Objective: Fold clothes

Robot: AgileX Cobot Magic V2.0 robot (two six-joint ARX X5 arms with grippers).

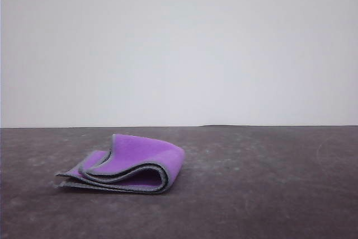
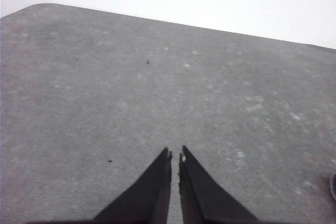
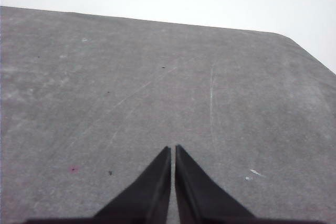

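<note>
The small folded purple cloth point(image 1: 137, 163) looks soft and matt, a fine napped fabric with a light grey stitched edging along its curled layers. The dark grey desk point(image 1: 268, 188) beneath it is matt and slightly rough, mottled with pale scuffs and thin scratches. The black left pincer point(image 2: 175, 157) and black right pincer point(image 3: 173, 150) look like smooth, dull plastic.

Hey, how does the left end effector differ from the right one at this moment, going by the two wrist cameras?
The left end effector has a thin gap between its fingertips, slightly wider than that of the right end effector, whose tips nearly meet. The table under the left one shows pale specks, while under the right one it shows long scratches and a small reddish spot. Both are shut, hold nothing, and hang over bare table, away from the folded cloth.
</note>
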